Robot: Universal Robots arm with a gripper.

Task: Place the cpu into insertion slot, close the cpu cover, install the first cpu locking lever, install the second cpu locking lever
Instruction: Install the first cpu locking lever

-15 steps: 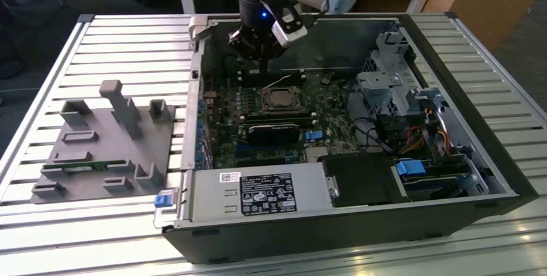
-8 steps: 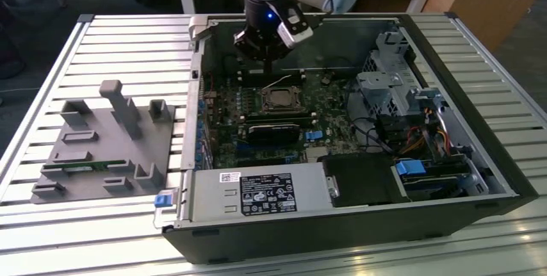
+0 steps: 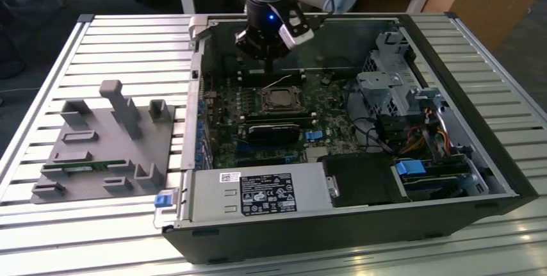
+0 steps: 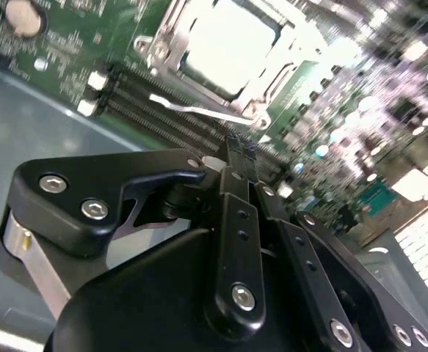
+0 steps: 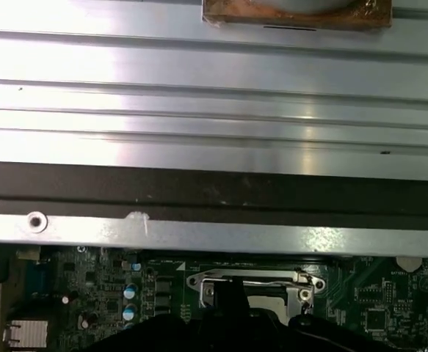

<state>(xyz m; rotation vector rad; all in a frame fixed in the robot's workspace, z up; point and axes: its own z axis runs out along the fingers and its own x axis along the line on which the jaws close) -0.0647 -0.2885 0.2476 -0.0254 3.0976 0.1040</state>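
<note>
The cpu [image 3: 280, 100] lies in the socket on the green motherboard, and shows as a bright square [image 4: 228, 40] in the second wrist view. Around it the cpu cover [image 4: 164, 37] lies flat as a metal frame [image 5: 254, 282]. A thin wire locking lever [image 4: 199, 112] sticks out along one side of the socket and also shows as a pale arc [image 3: 278, 84] behind it. My gripper [image 3: 271, 71] hangs just behind the socket, its thin black fingers [image 4: 236, 158] shut together with nothing between them, tips close to the lever.
The open computer case [image 3: 478, 161] stands on a slatted metal table. A boxed power supply [image 3: 256, 194] fills the front, a drive cage [image 3: 389, 90] with cables the exterior view's right. A grey fixture block [image 3: 102, 141] sits to the case's left.
</note>
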